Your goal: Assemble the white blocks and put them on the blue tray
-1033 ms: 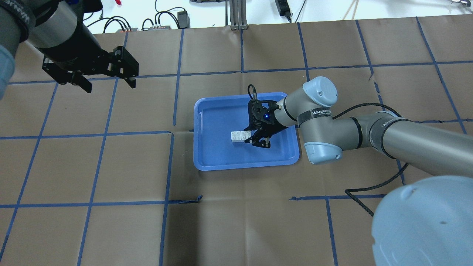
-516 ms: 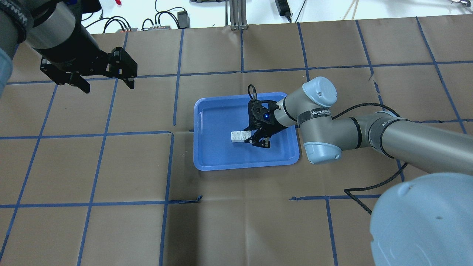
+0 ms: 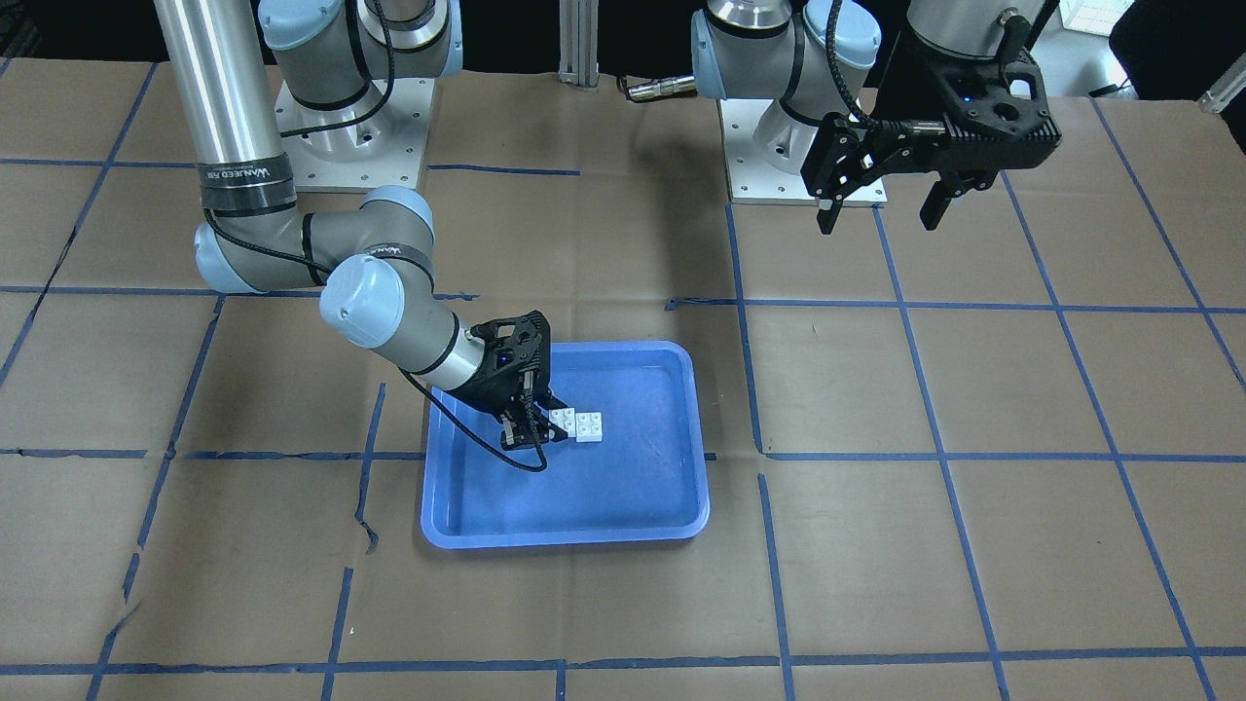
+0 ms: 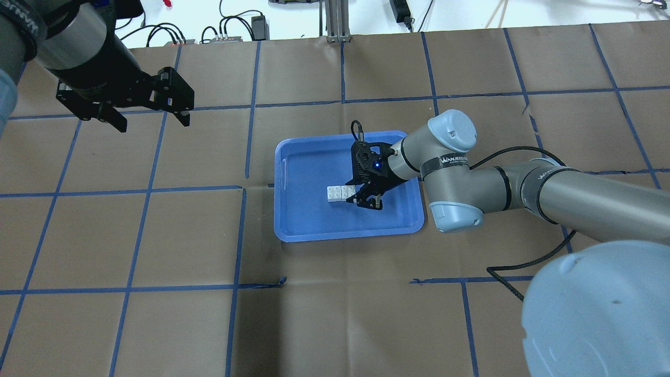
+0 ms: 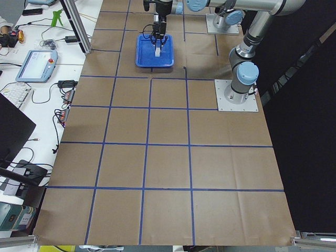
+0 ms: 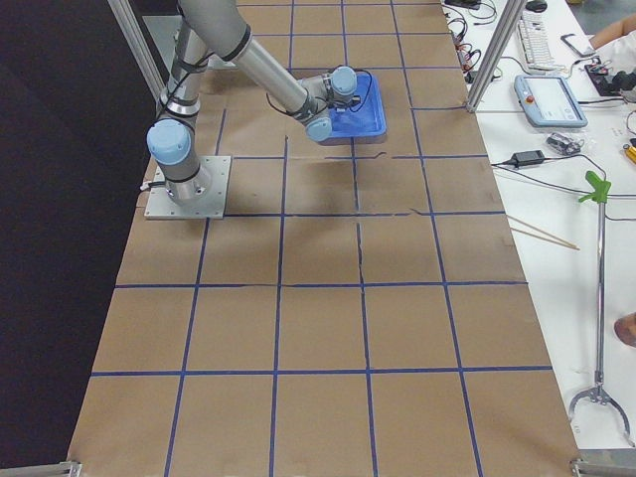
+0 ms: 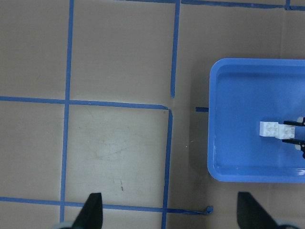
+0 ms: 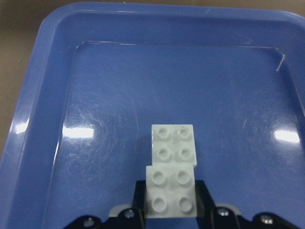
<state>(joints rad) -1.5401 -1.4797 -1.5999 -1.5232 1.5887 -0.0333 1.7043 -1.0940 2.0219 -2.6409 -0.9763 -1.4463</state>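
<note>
Two white blocks, touching each other, are seen on the floor of the one blue tray. One block is pinched by the right gripper. The left gripper is spread apart, well away.

Even bright light; glare on blue tray

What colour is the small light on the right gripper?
Blue; the light shows best in the overhead exterior view.
</note>
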